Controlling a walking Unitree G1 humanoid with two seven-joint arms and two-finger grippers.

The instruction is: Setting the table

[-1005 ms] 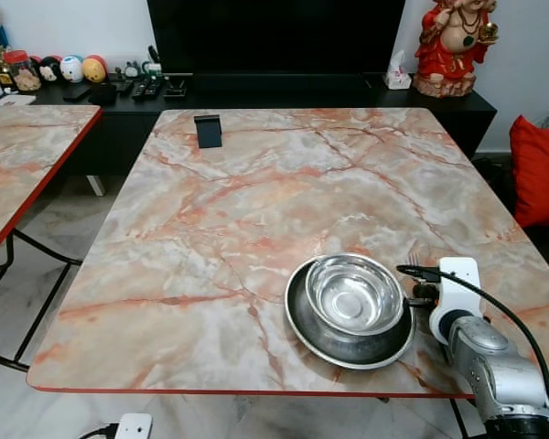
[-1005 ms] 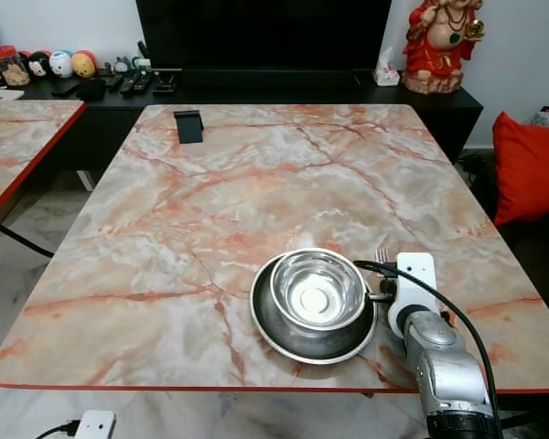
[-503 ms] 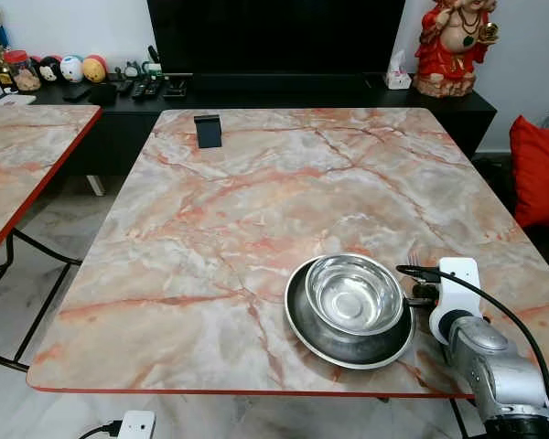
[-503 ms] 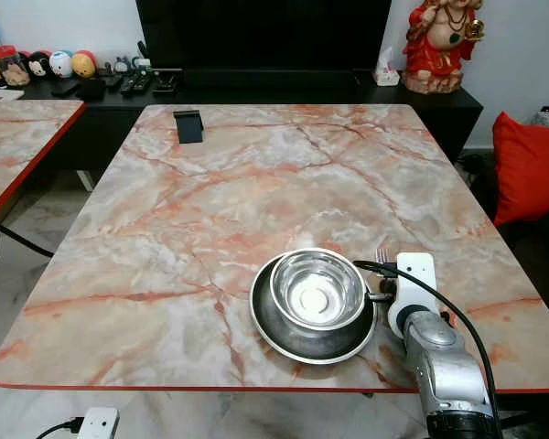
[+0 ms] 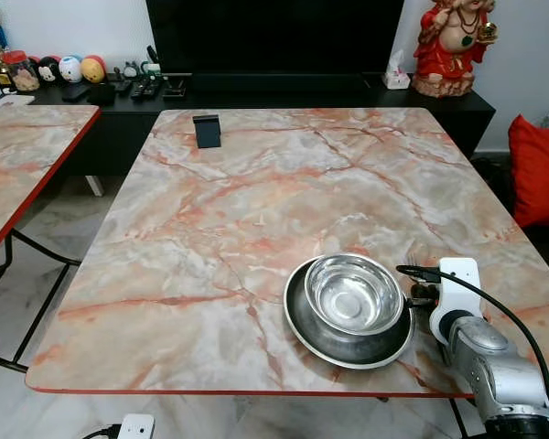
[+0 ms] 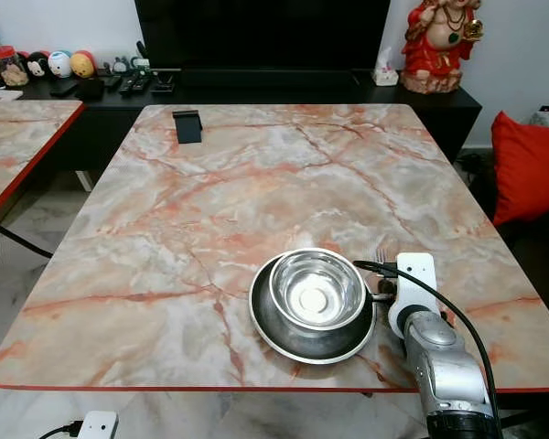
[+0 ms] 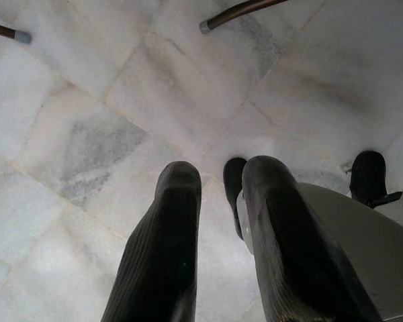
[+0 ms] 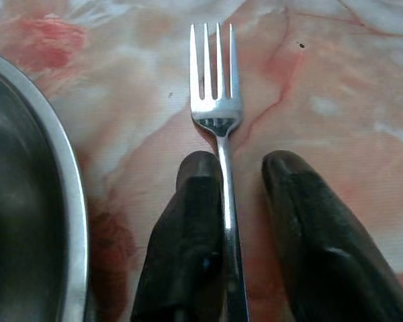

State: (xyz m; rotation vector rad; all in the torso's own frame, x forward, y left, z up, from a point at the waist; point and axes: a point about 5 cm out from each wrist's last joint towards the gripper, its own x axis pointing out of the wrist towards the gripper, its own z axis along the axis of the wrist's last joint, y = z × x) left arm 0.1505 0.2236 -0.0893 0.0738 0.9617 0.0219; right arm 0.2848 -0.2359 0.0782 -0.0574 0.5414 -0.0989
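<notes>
A steel bowl [image 6: 317,291] sits inside a steel plate [image 6: 293,340] near the front right of the marble table [image 6: 256,183]. Just to the right of the plate, a steel fork [image 8: 218,100] lies flat on the table, tines pointing away from me. My right gripper [image 8: 242,164] is low over the fork's handle, open; the handle runs along one finger, with a gap to the other. The plate's rim [image 8: 60,194] is close beside it. My right wrist [image 6: 412,283] covers the handle in the eye views. My left gripper [image 7: 218,178] hangs over the tiled floor, open and empty.
A black stand [image 6: 188,125] sits at the table's far left. A second marble table [image 6: 18,137] is to my left. Behind are a dark cabinet with remotes [image 6: 146,84] and a red statue [image 6: 436,41]. A red cushion [image 6: 528,165] lies right; my white left wrist is above the floor.
</notes>
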